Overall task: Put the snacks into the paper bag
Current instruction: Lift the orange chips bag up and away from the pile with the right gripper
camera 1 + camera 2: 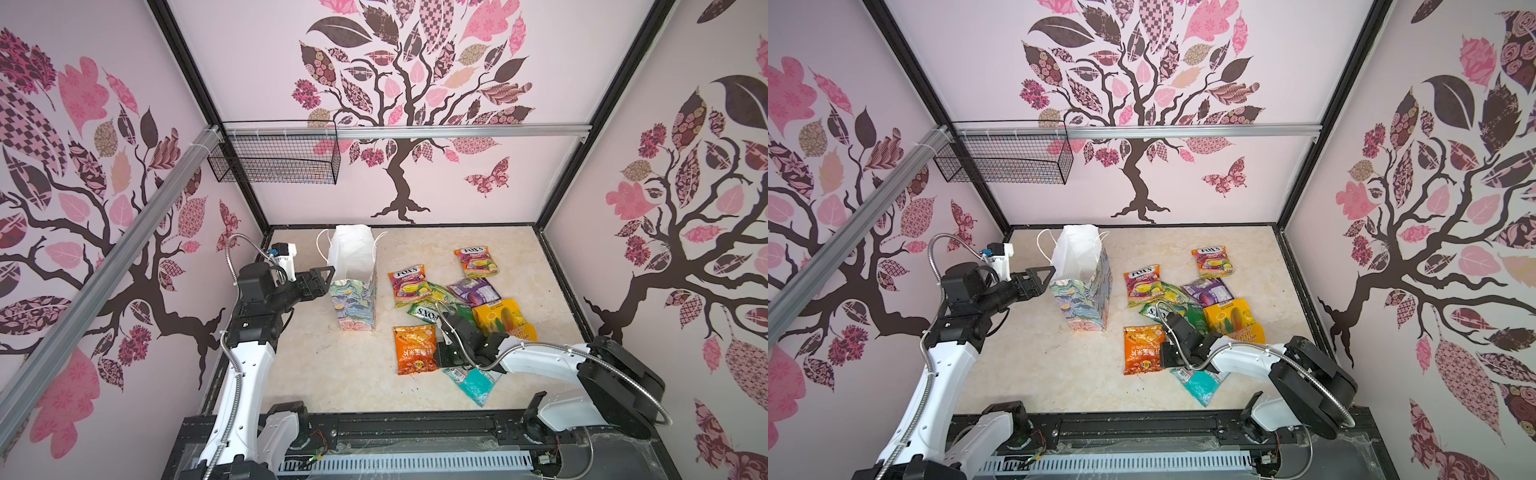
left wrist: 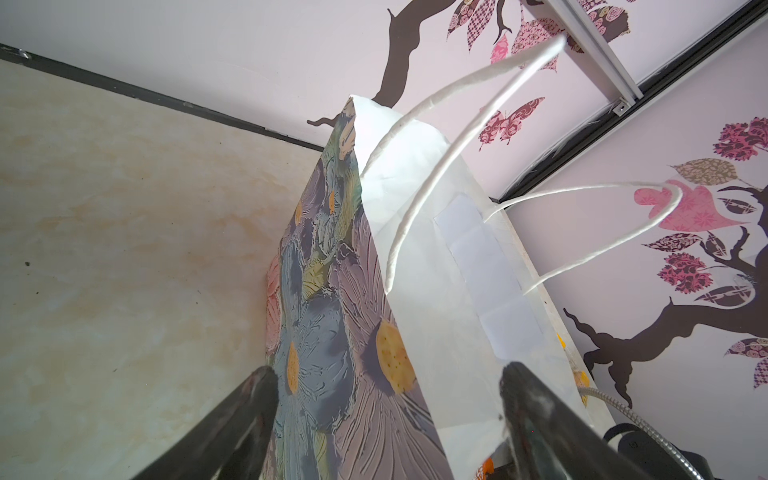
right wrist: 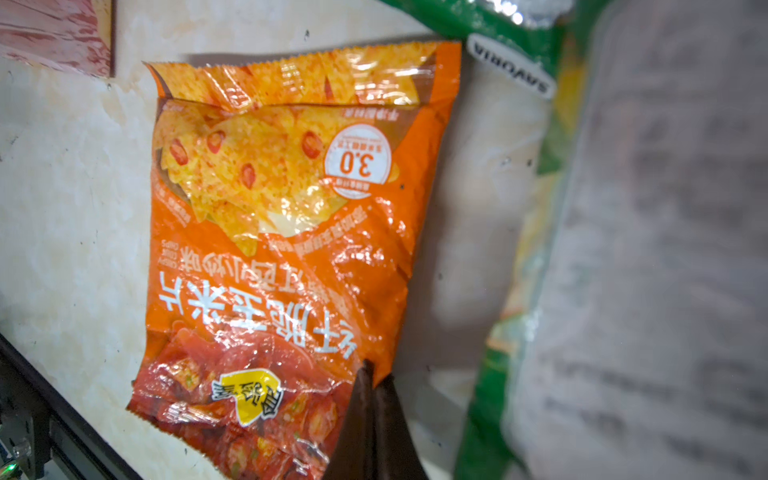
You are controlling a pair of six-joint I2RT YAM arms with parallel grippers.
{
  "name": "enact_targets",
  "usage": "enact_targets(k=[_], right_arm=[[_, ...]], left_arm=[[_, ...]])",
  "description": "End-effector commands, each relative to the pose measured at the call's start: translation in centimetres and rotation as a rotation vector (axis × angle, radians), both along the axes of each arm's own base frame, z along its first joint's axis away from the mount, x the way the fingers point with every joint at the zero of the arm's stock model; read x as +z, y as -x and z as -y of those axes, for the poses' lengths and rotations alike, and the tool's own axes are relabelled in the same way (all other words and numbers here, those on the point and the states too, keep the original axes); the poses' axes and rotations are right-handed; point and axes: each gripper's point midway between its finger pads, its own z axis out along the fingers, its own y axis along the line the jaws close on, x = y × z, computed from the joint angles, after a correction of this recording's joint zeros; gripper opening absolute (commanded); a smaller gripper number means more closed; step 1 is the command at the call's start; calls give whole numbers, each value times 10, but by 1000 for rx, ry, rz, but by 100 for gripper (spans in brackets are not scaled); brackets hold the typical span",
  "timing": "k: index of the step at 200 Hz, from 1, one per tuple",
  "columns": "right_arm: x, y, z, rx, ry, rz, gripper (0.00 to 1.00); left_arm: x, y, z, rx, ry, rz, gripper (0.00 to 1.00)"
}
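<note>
Desk (image 1: 324,374) tally: one paper bag (image 1: 353,305), two cord handles (image 2: 392,257). Snacks (image 1: 1142,349), right half of desk: eight I can separate. Two FOX'S Fruits packets (image 1: 409,284), one green FOX'S packet (image 1: 424,312), one purple packet (image 1: 473,291), one yellow packet (image 1: 503,318), one orange chips packet (image 1: 415,349), one teal packet (image 1: 473,384), one green-yellow packet (image 1: 441,293) half buried. Can't tell if the overlap hides more. One wire basket (image 1: 274,160). Two grippers: left gripper (image 2: 388,374), right gripper (image 3: 371,376).

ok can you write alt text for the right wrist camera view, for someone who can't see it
An orange snack packet with Chinese print lies on a pale marble-look table, seen close up. The right tool, closed, sits at the packet's edge; whether it pinches the packet is unclear. A green packet lies beside it, partly blurred.
</note>
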Motion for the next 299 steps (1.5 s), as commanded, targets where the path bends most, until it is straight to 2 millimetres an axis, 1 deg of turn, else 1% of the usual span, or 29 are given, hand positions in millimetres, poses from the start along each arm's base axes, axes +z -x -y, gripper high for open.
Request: enact_targets(k=[1,17,25,45,70,100,124,139,158,194,215,251,272,299], right_arm=[[31,-5,-4,24,-4,42,0],[50,-8,-7,48,-4,67,0],[60,-9,-8,62,-3,81,0],[77,-13,-10,83,3,111,0],[95,-17,-15,100,-6,129,0],[123,-23,-19,97,-28,171,0],[147,-28,-20,92,-31,205,0],[166,-32,-22,89,-49,236,0],[190,-37,-25,86,-78,277,0],[226,-49,-29,89,-91,367,0],[256,-58,-29,86,-87,445,0],[312,-71,-35,104,-92,550,0],[334,-80,-31,66,-78,604,0],[362,-86,-33,64,-89,663,0]], left_arm=[[-1,0,1,-10,1,19,88],[0,0,1,-13,3,21,88],[4,1,4,-29,9,34,87],[11,4,9,-59,31,67,87],[8,3,4,-28,18,59,87],[6,1,-2,-2,10,48,85],[8,1,0,-18,23,52,83],[10,2,5,-46,40,63,81],[8,2,5,-43,43,57,81],[9,1,5,-45,46,55,80],[8,1,5,-47,47,52,79],[6,0,5,-43,46,41,74],[3,-2,3,-32,45,28,71],[1,-3,4,-40,54,15,69]])
